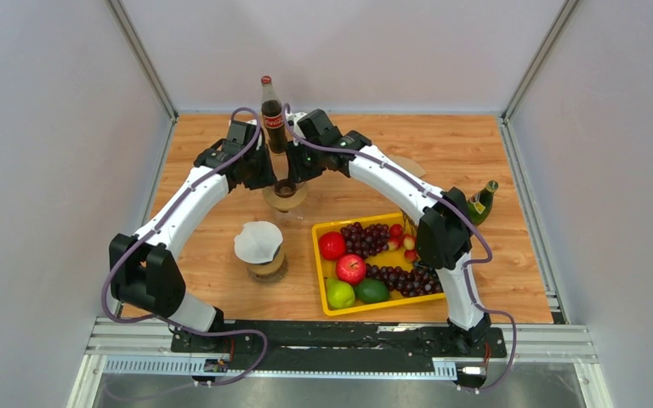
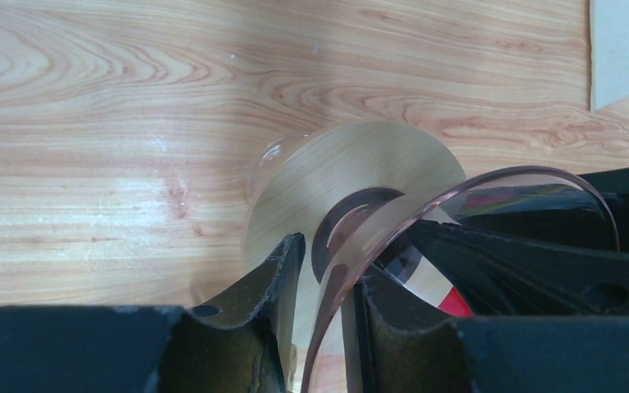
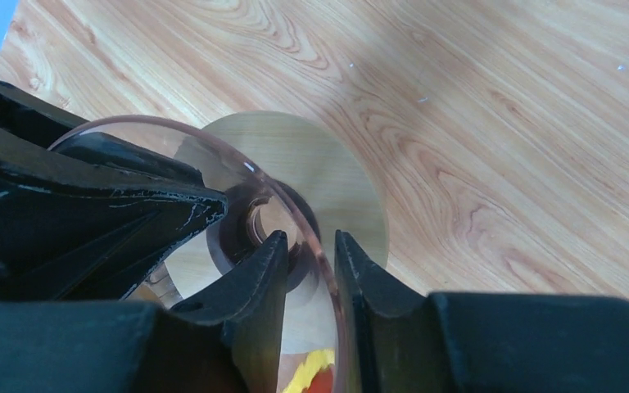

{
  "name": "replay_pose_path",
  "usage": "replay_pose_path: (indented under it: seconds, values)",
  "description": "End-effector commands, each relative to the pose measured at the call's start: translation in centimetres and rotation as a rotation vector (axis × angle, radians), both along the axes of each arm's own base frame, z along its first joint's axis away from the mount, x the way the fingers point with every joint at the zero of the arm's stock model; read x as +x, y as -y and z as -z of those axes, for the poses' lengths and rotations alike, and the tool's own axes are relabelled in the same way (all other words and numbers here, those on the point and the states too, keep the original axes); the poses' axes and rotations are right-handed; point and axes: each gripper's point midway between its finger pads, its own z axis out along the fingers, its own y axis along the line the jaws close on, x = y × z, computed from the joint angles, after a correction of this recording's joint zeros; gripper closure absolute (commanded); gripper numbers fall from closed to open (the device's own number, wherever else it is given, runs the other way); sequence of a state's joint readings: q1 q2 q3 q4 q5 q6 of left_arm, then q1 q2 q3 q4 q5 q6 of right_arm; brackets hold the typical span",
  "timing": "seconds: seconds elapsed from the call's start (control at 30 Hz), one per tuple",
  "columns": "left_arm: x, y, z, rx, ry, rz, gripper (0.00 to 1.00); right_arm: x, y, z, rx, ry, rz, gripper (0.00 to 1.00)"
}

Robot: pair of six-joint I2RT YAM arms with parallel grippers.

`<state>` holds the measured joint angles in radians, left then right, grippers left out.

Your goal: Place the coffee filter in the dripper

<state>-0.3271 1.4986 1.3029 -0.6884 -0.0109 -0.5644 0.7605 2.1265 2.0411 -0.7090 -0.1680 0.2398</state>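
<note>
Wooden tabletop [image 1: 493, 153] below; left gripper [image 2: 326, 262] and right gripper [image 3: 309, 239] each straddle the rim of the glass dripper [image 1: 287, 195], jaws narrowly parted (gaps show).

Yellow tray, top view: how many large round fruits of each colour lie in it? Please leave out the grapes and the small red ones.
Red fruit: 2
Light green fruit: 1
Dark green fruit: 1
Total: 4
</note>
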Motion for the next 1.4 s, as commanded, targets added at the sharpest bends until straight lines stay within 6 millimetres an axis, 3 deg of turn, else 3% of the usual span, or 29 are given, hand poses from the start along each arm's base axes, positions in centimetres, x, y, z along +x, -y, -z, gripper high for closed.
replay_pose_path:
  seconds: [0.0, 0.23, 0.43, 0.63, 0.7, 0.73, 0.83, 0.93, 1.0, 1.03, 1.07, 1.1, 1.13, 1.27, 1.37]
  values:
    - [0.7, -2.1, -0.1, 0.093, 0.008, -0.048, 0.66, 0.2, 0.3, -0.1, -0.038, 0.004, 0.019, 0.69]
    - [1.2, -2.0, -1.3, 0.084, 0.038, -0.054, 0.56, 1.1, -0.3, -2.7, 0.003, 0.057, 0.033, 0.60]
    - [1.6, -2.3, -3.3, 0.086, 0.089, -0.073, 0.46, 1.7, -0.5, -5.1, 0.036, 0.105, 0.044, 0.42]
    - [1.8, -2.5, -6.4, 0.062, 0.179, -0.089, 0.26, 2.2, 0.0, -8.7, 0.080, 0.196, 0.070, 0.22]
    - [1.7, -2.6, -7.7, 0.057, 0.214, -0.090, 0.16, 2.5, 0.8, -10.5, 0.089, 0.252, 0.098, 0.15]
    - [1.7, -2.7, -8.1, 0.057, 0.225, -0.091, 0.05, 2.6, 1.1, -11.6, 0.098, 0.281, 0.109, 0.11]
    - [1.3, -3.0, -10.5, 0.048, 0.290, -0.085, 0.00, 3.1, 3.2, -14.7, 0.105, 0.394, 0.172, 0.00]
    - [0.8, -3.2, -12.4, 0.033, 0.347, -0.088, 0.00, 3.7, 5.5, -16.1, 0.091, 0.492, 0.222, 0.00]
    - [-0.1, -3.6, -14.2, 0.017, 0.404, -0.095, 0.00, 4.3, 7.8, -15.9, 0.056, 0.521, 0.278, 0.00]
    - [-0.4, -3.8, -14.0, 0.016, 0.408, -0.101, 0.00, 4.7, 9.1, -15.7, 0.039, 0.523, 0.308, 0.00]
    - [-0.9, -4.1, -15.2, 0.007, 0.450, -0.115, 0.00, 5.2, 10.5, -15.2, 0.028, 0.513, 0.337, 0.00]
    - [-1.2, -4.4, -14.7, 0.006, 0.448, -0.125, 0.00, 5.6, 11.8, -14.7, 0.025, 0.497, 0.350, 0.00]
    - [-1.8, -4.8, -15.8, -0.007, 0.495, -0.144, 0.00, 6.0, 13.4, -14.1, 0.025, 0.474, 0.373, 0.00]
    - [-3.5, -6.3, -14.1, -0.004, 0.520, -0.210, 0.00, 8.2, 20.3, -10.0, -0.001, 0.358, 0.517, 0.00]
    - [-4.6, -7.5, -11.5, 0.035, 0.479, -0.252, 0.00, 9.6, 25.4, -6.5, -0.018, 0.264, 0.626, 0.00]
